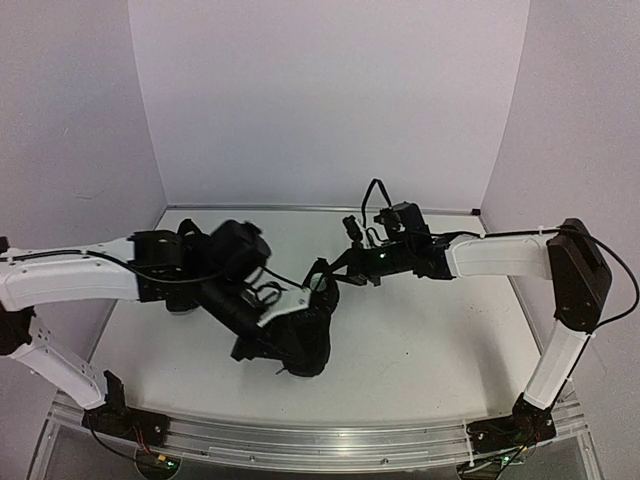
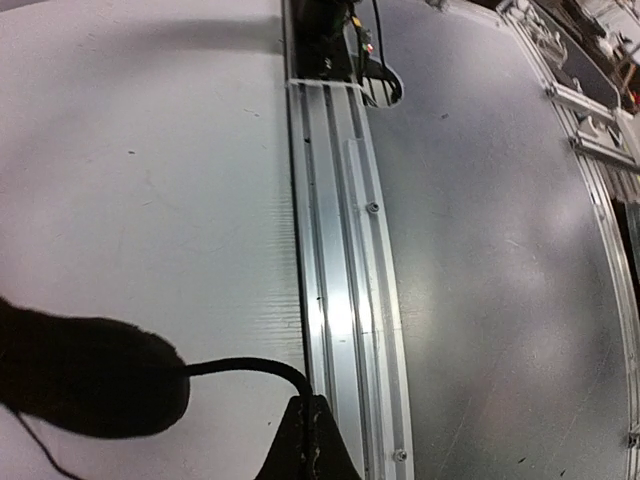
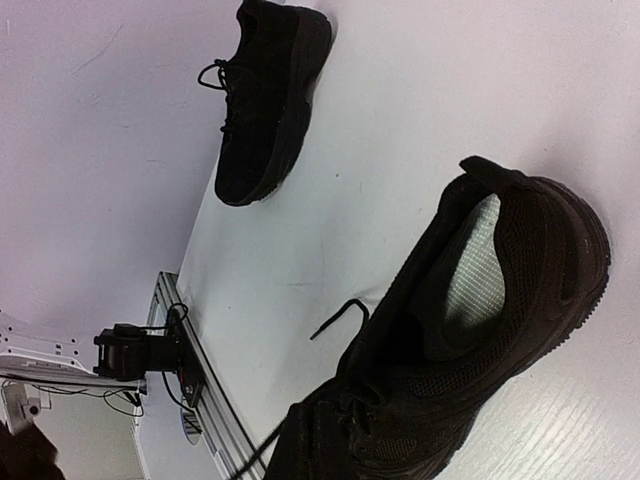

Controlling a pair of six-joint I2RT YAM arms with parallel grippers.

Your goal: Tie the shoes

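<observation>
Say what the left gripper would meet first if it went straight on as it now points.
Probably the aluminium rail along the near edge; the left gripper, shut on a lace, points at it, but depth is unclear.

Bright diffuse light, soft shadows, glare on the rail (image 2: pixel 338 310).

Both arms reach inward — left hand (image 2: pixel 310 412), right hand (image 1: pixel 342 268) closed.
</observation>
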